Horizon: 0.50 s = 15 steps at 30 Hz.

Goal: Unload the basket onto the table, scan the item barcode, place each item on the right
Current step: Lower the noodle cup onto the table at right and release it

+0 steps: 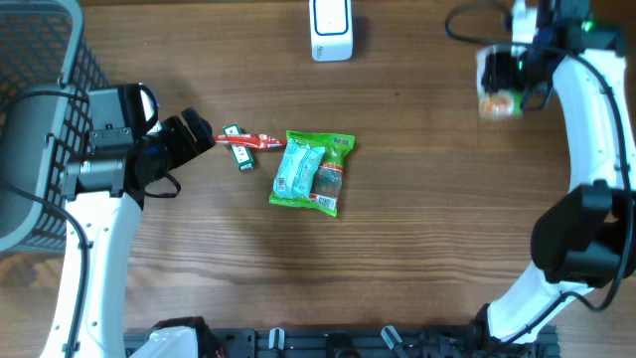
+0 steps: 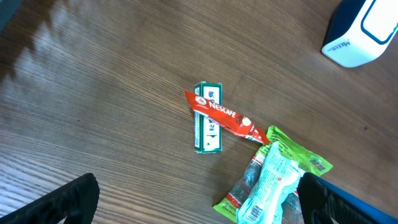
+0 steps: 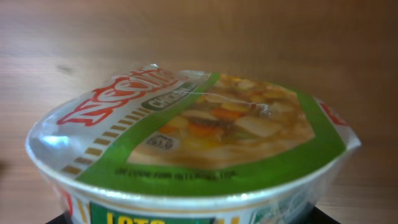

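The right pincer [image 1: 504, 74] pinched a noodle cup [image 3: 193, 137] near the far right corner of the desk [image 1: 417, 249], its jaws set wide around the cup's body. In the right wrist view the cup filled almost the whole picture: a foil lid with red lettering, a green band and a picture of noodles and vegetables. No barcode showed on it in any view. The scanner [image 1: 331, 30], a white unit with a blue side, stood at the far edge of the desk about midway along, well apart from the cup.

The left pincer [image 1: 202, 137] hung spread and empty over the left part of the desk, pointing toward the middle. Just beside it a red Nescafe stick [image 2: 221, 115] lay slantwise across a green gum pack [image 2: 208, 138], touching it. The stick's other end touched a green snack bag [image 1: 313, 172] near the desk's middle. A dark wire basket [image 1: 40, 60] stood at the left edge
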Each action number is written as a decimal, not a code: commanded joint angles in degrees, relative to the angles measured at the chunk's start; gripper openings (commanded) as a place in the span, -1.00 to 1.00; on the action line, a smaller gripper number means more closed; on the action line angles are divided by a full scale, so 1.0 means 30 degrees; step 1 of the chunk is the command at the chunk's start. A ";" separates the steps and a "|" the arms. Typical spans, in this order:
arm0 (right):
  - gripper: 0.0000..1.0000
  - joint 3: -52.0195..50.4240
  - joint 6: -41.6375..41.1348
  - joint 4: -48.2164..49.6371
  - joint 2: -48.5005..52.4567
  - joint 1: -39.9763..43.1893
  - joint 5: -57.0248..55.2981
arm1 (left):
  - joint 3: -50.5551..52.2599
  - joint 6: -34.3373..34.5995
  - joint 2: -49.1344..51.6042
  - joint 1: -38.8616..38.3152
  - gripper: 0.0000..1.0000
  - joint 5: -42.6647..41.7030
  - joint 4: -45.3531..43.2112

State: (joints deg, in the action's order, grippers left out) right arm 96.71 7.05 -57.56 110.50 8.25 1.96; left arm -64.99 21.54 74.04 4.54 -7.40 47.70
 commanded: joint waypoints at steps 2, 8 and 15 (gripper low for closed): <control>0.24 -0.4692 -0.0335 0.3089 0.0262 0.0831 0.0138 | 0.0022 -0.0168 0.0073 -0.0066 1.00 -0.0160 -0.0036; 0.65 -0.6783 -0.0364 0.4976 0.0262 0.0896 0.0146 | 0.0022 -0.0168 0.0073 -0.0066 1.00 -0.0160 -0.0036; 0.99 -0.5807 -0.1064 0.3818 0.0029 0.0896 -0.0095 | 0.0022 -0.0168 0.0073 -0.0066 1.00 -0.0160 -0.0036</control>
State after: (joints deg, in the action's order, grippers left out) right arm 76.90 5.58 -44.23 111.44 11.14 1.91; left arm -64.99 21.54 74.04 4.54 -7.40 47.70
